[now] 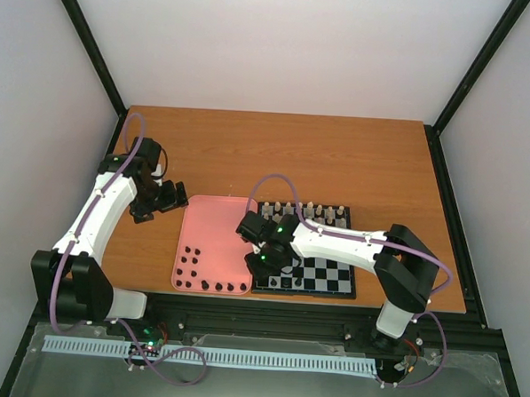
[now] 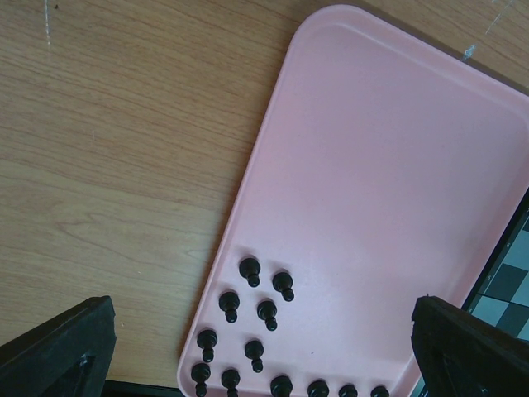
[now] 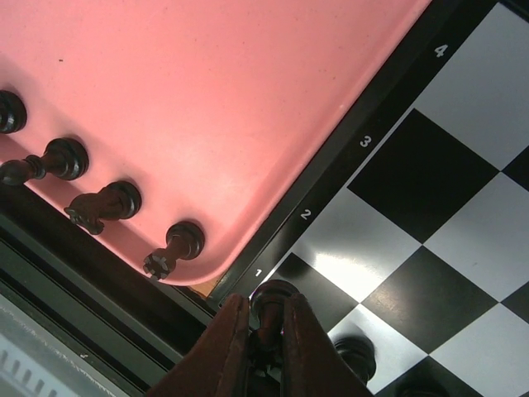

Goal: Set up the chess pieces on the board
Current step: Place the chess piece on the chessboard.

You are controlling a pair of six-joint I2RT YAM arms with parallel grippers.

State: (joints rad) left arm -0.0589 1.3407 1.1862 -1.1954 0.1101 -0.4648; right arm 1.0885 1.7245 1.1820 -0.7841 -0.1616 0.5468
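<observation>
Right hand [image 3: 266, 313] clamped on a black piece [image 3: 273, 292] at the board's [image 3: 331, 190] corner.
Next, I'd say: seat it upright, then let go.

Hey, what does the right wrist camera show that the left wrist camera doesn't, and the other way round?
Only the right wrist: the right gripper shut on a black piece at the corner of the board by the rim's number 1, with a second piece standing on the board nearby.
Only the left wrist: the open left gripper and the whole cluster of black pieces in one corner of the tray.
Both: the pink tray, black pieces on it, and the board's edge.
</observation>
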